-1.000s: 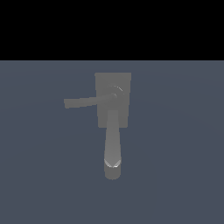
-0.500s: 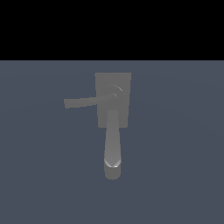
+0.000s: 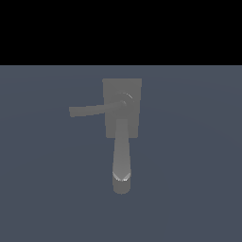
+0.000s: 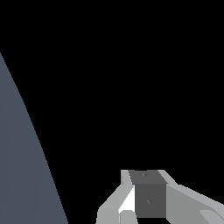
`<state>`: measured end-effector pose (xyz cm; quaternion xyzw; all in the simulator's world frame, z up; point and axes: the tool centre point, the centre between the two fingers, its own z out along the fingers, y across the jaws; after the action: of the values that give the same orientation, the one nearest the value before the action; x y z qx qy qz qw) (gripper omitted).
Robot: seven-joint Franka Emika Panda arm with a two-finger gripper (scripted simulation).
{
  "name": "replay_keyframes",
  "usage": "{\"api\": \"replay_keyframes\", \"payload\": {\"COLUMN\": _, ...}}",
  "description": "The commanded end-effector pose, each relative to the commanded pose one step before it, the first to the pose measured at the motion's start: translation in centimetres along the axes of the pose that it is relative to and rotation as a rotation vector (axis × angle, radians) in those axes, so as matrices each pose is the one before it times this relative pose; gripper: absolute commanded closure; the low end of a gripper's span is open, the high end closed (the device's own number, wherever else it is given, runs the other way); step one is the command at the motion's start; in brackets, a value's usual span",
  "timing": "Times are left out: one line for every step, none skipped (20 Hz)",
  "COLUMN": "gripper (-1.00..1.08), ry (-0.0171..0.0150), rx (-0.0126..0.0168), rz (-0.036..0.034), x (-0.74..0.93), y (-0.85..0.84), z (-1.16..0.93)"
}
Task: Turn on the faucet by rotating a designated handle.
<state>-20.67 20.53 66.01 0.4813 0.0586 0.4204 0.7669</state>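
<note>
The exterior view shows the matte grey faucet (image 3: 122, 124) on the blue-grey floor. It has a rectangular block base, a round hub (image 3: 125, 99) and a long tapering spout (image 3: 121, 160) pointing toward the camera. The handle (image 3: 88, 110), a thin straight bar, sticks out from the hub toward the exterior view's left. Neither the arm nor the gripper appears in that view. In the wrist view the gripper (image 4: 144, 176) shows, light grey fingers (image 4: 113, 205) around a darker block, against black. The faucet is out of the wrist view.
The blue-grey floor (image 3: 189, 189) surrounds the faucet, under a black band across the top of the exterior view. A curved slice of the same floor (image 4: 22, 175) shows in the wrist view.
</note>
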Motion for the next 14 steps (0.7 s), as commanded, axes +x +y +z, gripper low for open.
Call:
{"api": "replay_keyframes", "payload": {"gripper": 1.08, "ry": 0.04069, "rx": -0.02752, "rz": -0.01856, "x": 0.93, "y": -0.404, "z": -0.922}}
{"api": "replay_keyframes", "payload": {"gripper": 1.08, "ry": 0.02009, "rx": -0.01306, "rz": -0.00954, "x": 0.471, "y": -0.208, "z": -0.449}}
{"api": "replay_keyframes", "payload": {"gripper": 1.08, "ry": 0.02177, "rx": -0.01378, "rz": -0.0106, "x": 0.514, "y": -0.237, "z": -0.485}}
{"api": "replay_keyframes", "payload": {"gripper": 1.08, "ry": 0.0233, "rx": -0.01433, "rz": -0.01165, "x": 0.556, "y": -0.266, "z": -0.517}}
{"api": "replay_keyframes", "payload": {"gripper": 1.08, "ry": 0.02505, "rx": -0.0149, "rz": -0.01286, "x": 0.603, "y": -0.301, "z": -0.553}}
{"api": "replay_keyframes", "payload": {"gripper": 1.08, "ry": 0.02691, "rx": -0.01542, "rz": -0.0142, "x": 0.654, "y": -0.34, "z": -0.591}}
{"api": "replay_keyframes", "payload": {"gripper": 1.08, "ry": 0.02873, "rx": -0.01579, "rz": -0.01559, "x": 0.705, "y": -0.383, "z": -0.628}}
{"api": "replay_keyframes", "payload": {"gripper": 1.08, "ry": 0.03056, "rx": -0.01602, "rz": -0.01705, "x": 0.758, "y": -0.43, "z": -0.664}}
{"api": "replay_keyframes", "payload": {"gripper": 1.08, "ry": 0.03239, "rx": -0.0161, "rz": -0.0186, "x": 0.812, "y": -0.481, "z": -0.699}}
{"api": "replay_keyframes", "payload": {"gripper": 1.08, "ry": 0.03408, "rx": -0.01596, "rz": -0.02013, "x": 0.864, "y": -0.534, "z": -0.73}}
{"api": "replay_keyframes", "payload": {"gripper": 1.08, "ry": 0.035, "rx": -0.01534, "rz": -0.02125, "x": 0.899, "y": -0.578, "z": -0.744}}
{"api": "replay_keyframes", "payload": {"gripper": 1.08, "ry": 0.03544, "rx": -0.01443, "rz": -0.0221, "x": 0.921, "y": -0.616, "z": -0.746}}
{"api": "replay_keyframes", "payload": {"gripper": 1.08, "ry": 0.03547, "rx": -0.01333, "rz": -0.02269, "x": 0.934, "y": -0.648, "z": -0.74}}
{"api": "replay_keyframes", "payload": {"gripper": 1.08, "ry": 0.03548, "rx": -0.01221, "rz": -0.02324, "x": 0.946, "y": -0.679, "z": -0.733}}
